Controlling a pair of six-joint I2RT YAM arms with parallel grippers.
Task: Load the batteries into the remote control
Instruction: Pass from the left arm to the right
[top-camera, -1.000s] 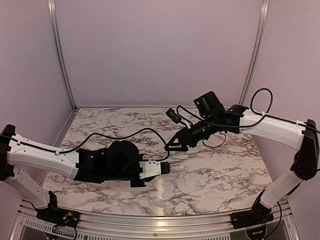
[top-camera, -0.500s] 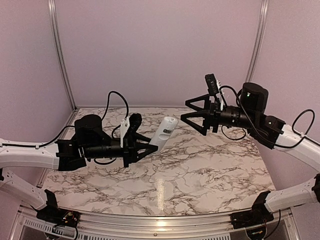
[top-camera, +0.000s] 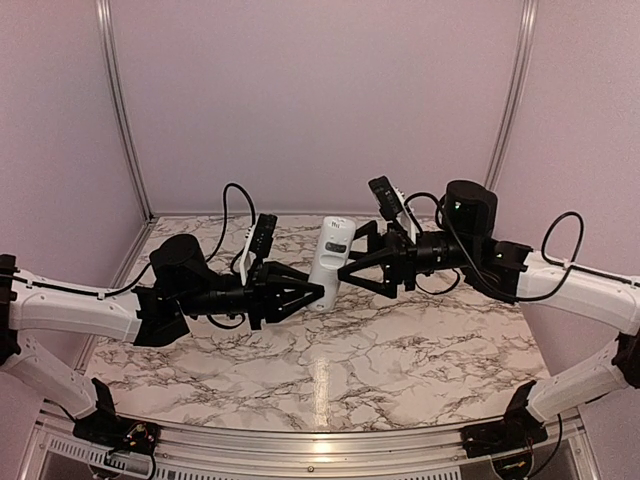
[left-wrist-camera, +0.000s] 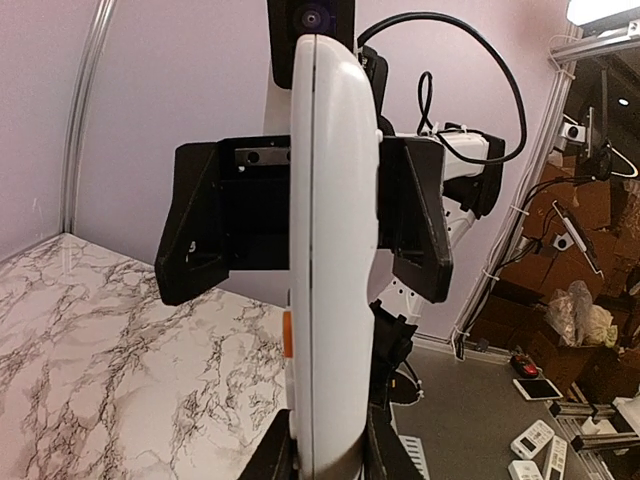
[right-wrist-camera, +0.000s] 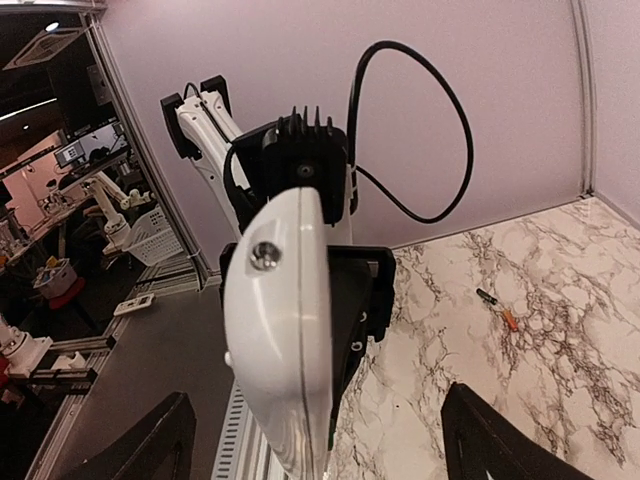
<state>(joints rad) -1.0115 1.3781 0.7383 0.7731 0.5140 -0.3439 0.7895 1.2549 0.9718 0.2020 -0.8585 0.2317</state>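
The remote control (top-camera: 331, 262) is up in the air over the mid-table, roughly upright, top end tilted a bit to the right. The left gripper (top-camera: 316, 294) is clamped on its lower end; in the left wrist view the fingers (left-wrist-camera: 385, 452) pinch the remote control's bottom from both sides. That view shows it edge-on, with a small orange spot on the narrow side, can't tell what it is.

The right gripper (top-camera: 350, 262) faces it from the opp. side with jaws spread wide. Its fingers (right-wrist-camera: 150, 440) sit well out to either side of the white body, not touching it as far as the pics show.

The batteries (right-wrist-camera: 509, 320) lie on the left part of the marble table and well apart from the remote control. They're tiny, seen only in the right wrist view.

Room to move: there's open air under the remote control down to the tabletop, and a clear gap behind it to the wall. The right arm's cable (top-camera: 560, 235) loops near its wrist.
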